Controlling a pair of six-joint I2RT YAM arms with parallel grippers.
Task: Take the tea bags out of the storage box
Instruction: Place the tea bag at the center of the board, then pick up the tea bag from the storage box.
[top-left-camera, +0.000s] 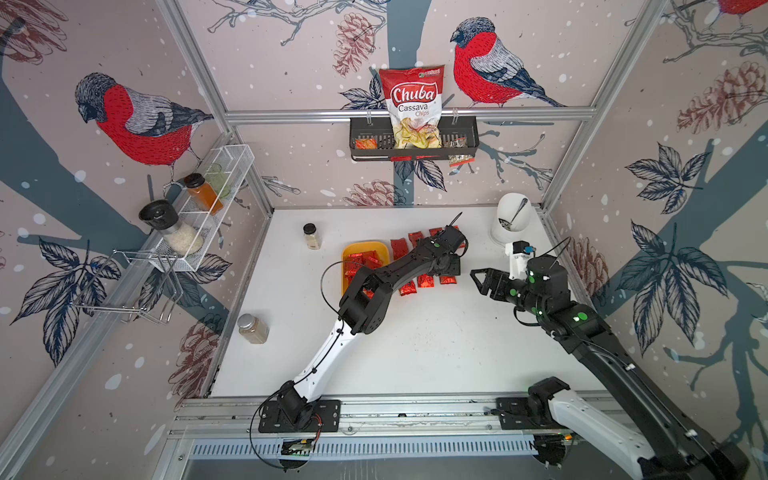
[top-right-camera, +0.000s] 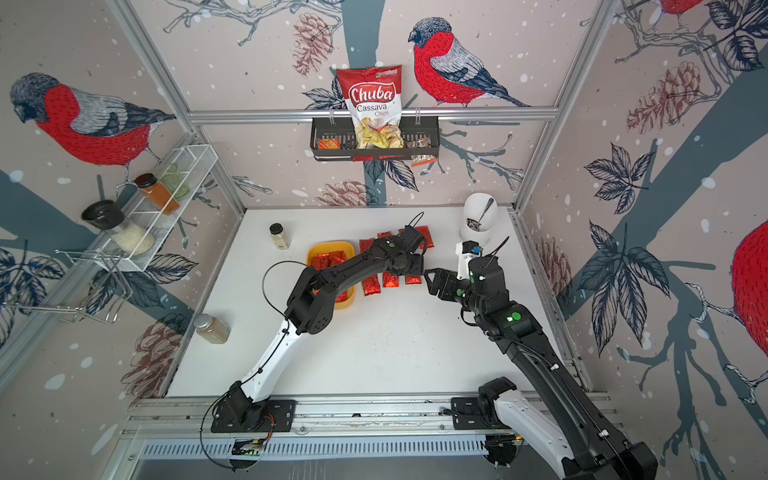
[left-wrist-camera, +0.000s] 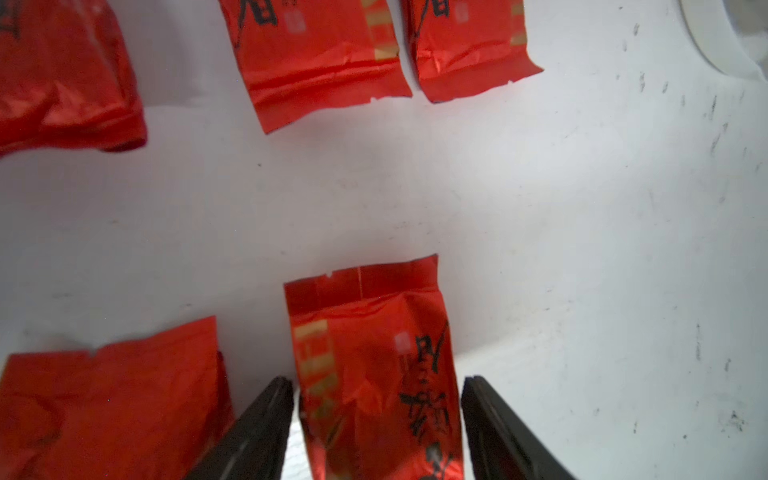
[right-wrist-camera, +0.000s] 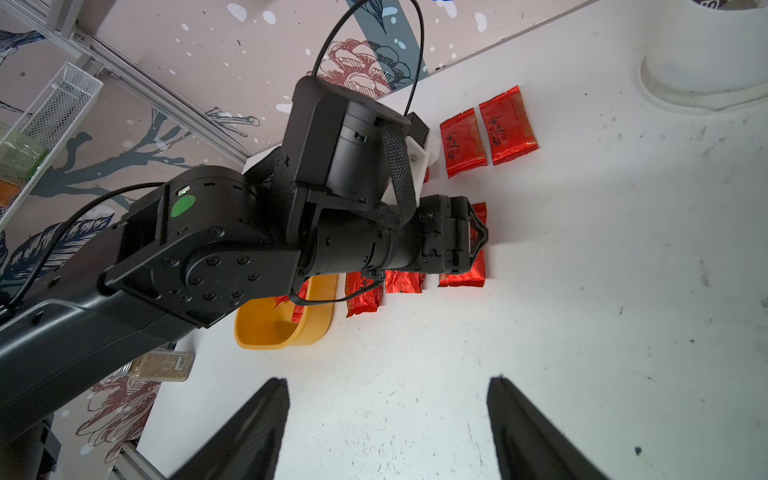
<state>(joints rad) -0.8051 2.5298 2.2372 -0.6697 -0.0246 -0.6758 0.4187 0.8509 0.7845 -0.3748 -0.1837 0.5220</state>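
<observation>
The yellow-orange storage box (top-left-camera: 362, 245) sits left of centre on the white table, with several red foil tea bags (top-left-camera: 360, 262) still inside. More tea bags (top-right-camera: 370, 284) lie in two rows on the table to its right. My left gripper (left-wrist-camera: 376, 380) hangs low over the end of the near row. Its fingers stand open on either side of one tea bag (left-wrist-camera: 370, 332) that lies flat on the table, with a gap on each side. Further right, my right gripper (right-wrist-camera: 388, 380) hovers open over bare table and holds nothing. My left arm hides part of the box.
A white utensil holder (top-left-camera: 513, 222) with a spoon stands at the back right. One small spice jar (top-left-camera: 311, 236) stands behind the box, another jar (top-left-camera: 252, 328) at the left edge. On the walls hang a black basket (top-left-camera: 465, 143) with a chips bag and a white wire rack (top-left-camera: 208, 199).
</observation>
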